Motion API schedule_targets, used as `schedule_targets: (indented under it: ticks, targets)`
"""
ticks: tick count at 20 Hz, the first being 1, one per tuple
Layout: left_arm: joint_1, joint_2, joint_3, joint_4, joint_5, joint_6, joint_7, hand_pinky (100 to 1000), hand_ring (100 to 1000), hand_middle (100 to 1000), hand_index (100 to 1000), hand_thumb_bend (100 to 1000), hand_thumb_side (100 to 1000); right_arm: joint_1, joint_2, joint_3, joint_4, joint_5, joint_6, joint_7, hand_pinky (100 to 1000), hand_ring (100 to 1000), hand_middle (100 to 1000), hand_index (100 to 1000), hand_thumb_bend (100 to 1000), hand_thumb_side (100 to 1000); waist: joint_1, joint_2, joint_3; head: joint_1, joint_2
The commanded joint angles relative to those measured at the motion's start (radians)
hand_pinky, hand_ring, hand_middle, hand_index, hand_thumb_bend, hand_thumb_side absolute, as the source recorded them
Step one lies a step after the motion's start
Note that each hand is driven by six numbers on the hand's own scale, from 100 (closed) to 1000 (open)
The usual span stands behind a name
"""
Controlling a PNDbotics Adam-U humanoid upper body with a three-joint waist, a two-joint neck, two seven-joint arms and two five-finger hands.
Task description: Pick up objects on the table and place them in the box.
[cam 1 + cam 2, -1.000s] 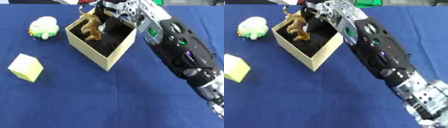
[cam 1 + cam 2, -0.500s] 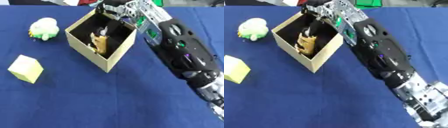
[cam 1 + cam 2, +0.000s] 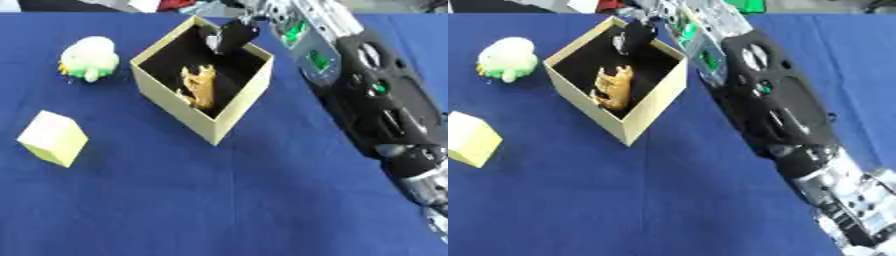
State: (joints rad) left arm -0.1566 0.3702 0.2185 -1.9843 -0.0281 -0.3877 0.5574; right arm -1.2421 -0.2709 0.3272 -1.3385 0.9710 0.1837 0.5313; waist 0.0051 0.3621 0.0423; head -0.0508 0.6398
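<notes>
While the right arm reaches in from the lower right across the blue table [image 3: 219, 200], its right hand [image 3: 233, 36] hangs over the far rim of the tan box [image 3: 229, 116]. Fingers dark and bunched above the opening; nothing seen between them, but whether they are curled or relaxed cannot be told. A brown animal figure [image 3: 612, 88] lies inside the box against the dark floor, toward the near wall, apart from the hand. Left of the box, near it, sits a white-and-green round toy [image 3: 88, 58]. A pale yellow block [image 3: 54, 138] lies well apart toward the near left; the left eye view shows it whole, the right eye view cuts it at the edge. The right eye view shows more of the forearm's silver end at lower right.
</notes>
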Motion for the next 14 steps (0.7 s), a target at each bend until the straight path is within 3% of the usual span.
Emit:
schedule_targets:
  ticks: [1,7,14]
  targets:
    - [-0.009,0.061,-0.001,-0.016,-0.014,0.007,-0.006,766,729,703,790,285,1000,-0.003,-0.04,-0.043,-0.101,-0.021,0.026,-0.052,923,964,794,908,100,252,0.007,-0.029,0.0,0.005,-0.003]
    - [-0.019,0.184,-0.017,-0.016,-0.068,0.04,-0.016,764,734,706,800,249,973,0.065,-0.093,-0.114,-0.252,-0.097,0.084,-0.184,918,964,775,912,100,253,0.012,-0.039,-0.008,0.014,0.015]
    - [-0.017,0.317,-0.042,-0.016,-0.136,0.088,-0.077,768,747,717,812,248,900,0.162,-0.163,-0.182,-0.373,-0.21,0.119,-0.319,917,968,772,920,100,430,0.016,-0.053,-0.029,0.028,0.072]
